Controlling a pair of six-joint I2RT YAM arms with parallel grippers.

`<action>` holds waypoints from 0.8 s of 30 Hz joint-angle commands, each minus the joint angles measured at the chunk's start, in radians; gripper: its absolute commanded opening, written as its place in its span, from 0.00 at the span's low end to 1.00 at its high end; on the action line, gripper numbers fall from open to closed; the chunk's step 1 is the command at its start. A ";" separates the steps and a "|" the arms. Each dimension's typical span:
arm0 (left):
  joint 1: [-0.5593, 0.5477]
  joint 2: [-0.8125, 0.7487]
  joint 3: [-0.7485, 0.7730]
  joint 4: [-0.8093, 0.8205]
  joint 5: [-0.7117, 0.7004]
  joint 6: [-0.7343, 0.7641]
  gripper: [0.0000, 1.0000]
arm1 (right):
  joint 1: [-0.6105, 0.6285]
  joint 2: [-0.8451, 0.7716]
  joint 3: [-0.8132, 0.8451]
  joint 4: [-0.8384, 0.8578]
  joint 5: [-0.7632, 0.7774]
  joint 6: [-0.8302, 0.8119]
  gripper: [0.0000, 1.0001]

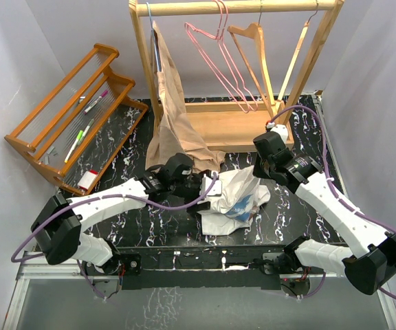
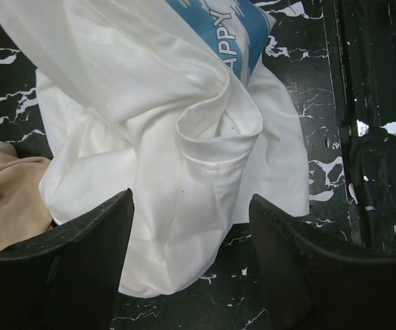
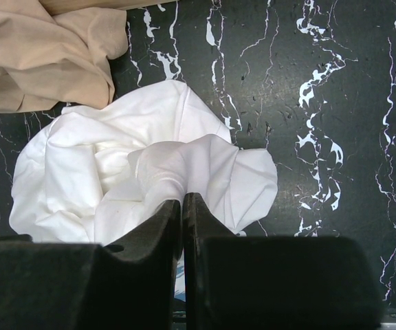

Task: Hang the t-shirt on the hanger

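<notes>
The white t-shirt (image 1: 236,198) lies crumpled on the black marbled table, with its blue print showing in the left wrist view (image 2: 232,27). My right gripper (image 1: 262,174) is at the shirt's far right edge. In the right wrist view it (image 3: 183,196) is shut on a raised fold of the t-shirt (image 3: 115,158). My left gripper (image 1: 202,187) is at the shirt's left side. It (image 2: 191,206) is open, and its fingers (image 2: 95,240) straddle a hanging lobe of the white cloth (image 2: 184,172) without gripping it. The pink wire hanger (image 1: 220,60) hangs from the wooden rail at the back.
A beige garment (image 1: 172,103) hangs at the rail's left and drapes onto the table (image 3: 40,55). Light-wood hangers (image 1: 251,33) hang beside the pink one. The clothes rack's wooden base (image 1: 232,127) stands behind the shirt. A slatted wooden rack (image 1: 74,120) with pens stands at the far left.
</notes>
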 commanded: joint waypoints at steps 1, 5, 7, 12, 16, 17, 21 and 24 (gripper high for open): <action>-0.030 0.022 -0.028 0.085 -0.012 0.018 0.65 | -0.003 -0.028 0.005 0.033 0.015 0.011 0.08; -0.058 0.021 -0.050 0.128 -0.023 -0.013 0.63 | -0.003 -0.027 0.003 0.036 0.010 0.011 0.08; -0.074 0.021 -0.054 0.129 -0.027 -0.021 0.62 | -0.003 -0.029 0.001 0.037 0.010 0.012 0.08; -0.112 0.016 -0.098 0.179 -0.057 -0.039 0.51 | -0.004 -0.040 -0.004 0.041 0.014 0.018 0.08; -0.130 0.024 -0.116 0.208 -0.084 -0.052 0.42 | -0.004 -0.044 -0.006 0.039 0.015 0.018 0.08; -0.133 0.025 -0.120 0.214 -0.091 -0.054 0.40 | -0.004 -0.044 -0.006 0.039 0.015 0.018 0.08; -0.137 0.026 -0.135 0.220 -0.124 -0.051 0.33 | -0.003 -0.046 -0.007 0.038 0.013 0.020 0.08; -0.137 0.021 -0.152 0.223 -0.147 -0.041 0.35 | -0.005 -0.046 -0.008 0.039 0.014 0.022 0.08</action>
